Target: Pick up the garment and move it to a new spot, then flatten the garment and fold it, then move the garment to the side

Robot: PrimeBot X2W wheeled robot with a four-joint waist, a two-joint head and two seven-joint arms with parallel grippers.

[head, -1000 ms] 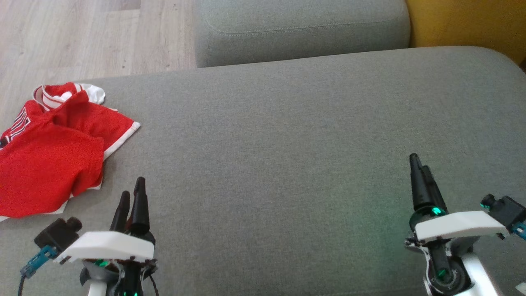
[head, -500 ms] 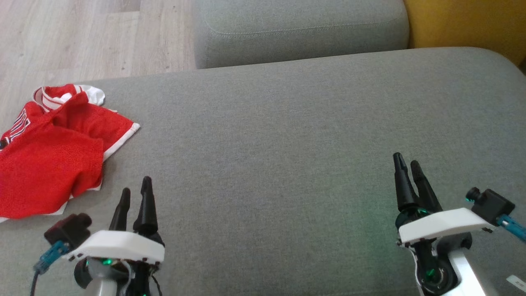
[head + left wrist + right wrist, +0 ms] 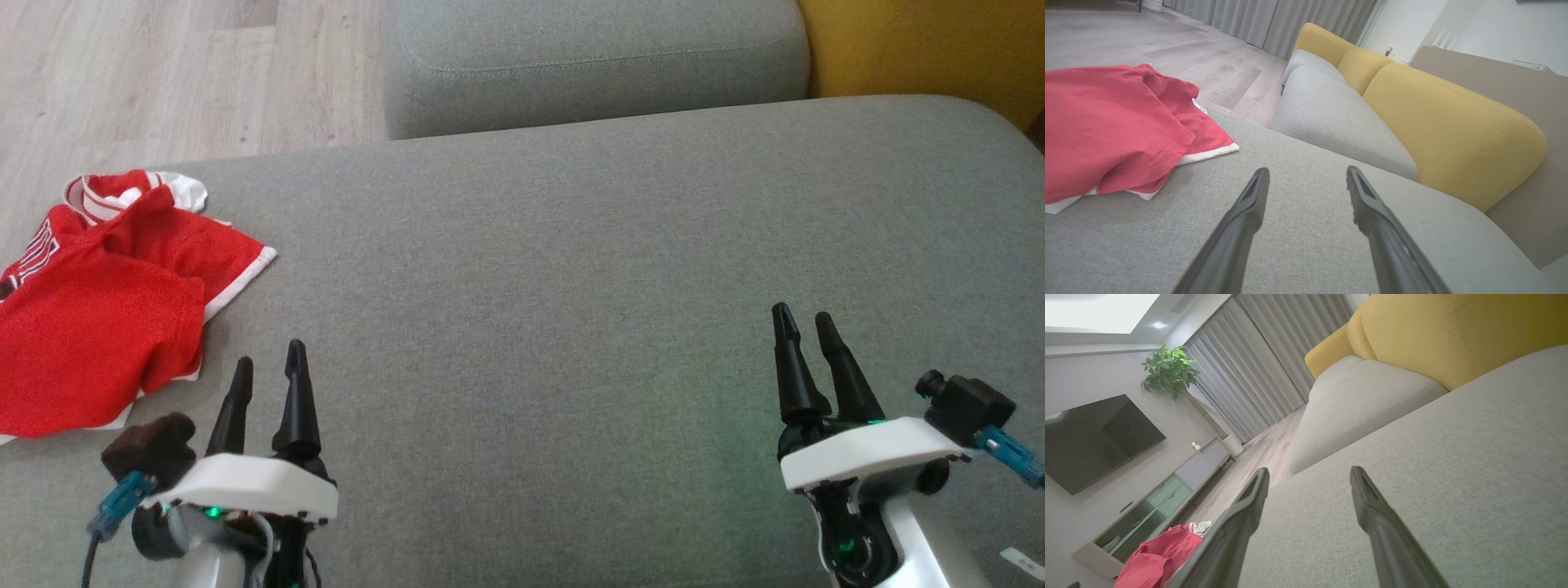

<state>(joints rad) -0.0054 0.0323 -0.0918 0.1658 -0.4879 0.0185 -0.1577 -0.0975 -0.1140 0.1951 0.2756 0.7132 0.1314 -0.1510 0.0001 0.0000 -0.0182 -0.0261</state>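
Red jersey [image 3: 98, 327] is seen rumpled at the left edge of the grey sofa cushion [image 3: 571, 269], untouched. Left gripper [image 3: 269, 356] and right gripper [image 3: 803, 315] are held over bare cushion, fingers spread, nothing gripped. Pick-up is judged pending; a leftward reach to the jersey is called for.

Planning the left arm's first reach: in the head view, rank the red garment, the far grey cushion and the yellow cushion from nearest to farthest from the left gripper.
From the left gripper:
1. Red garment, close by on its left.
2. Far grey cushion, ahead, top middle.
3. Yellow cushion, top right corner.
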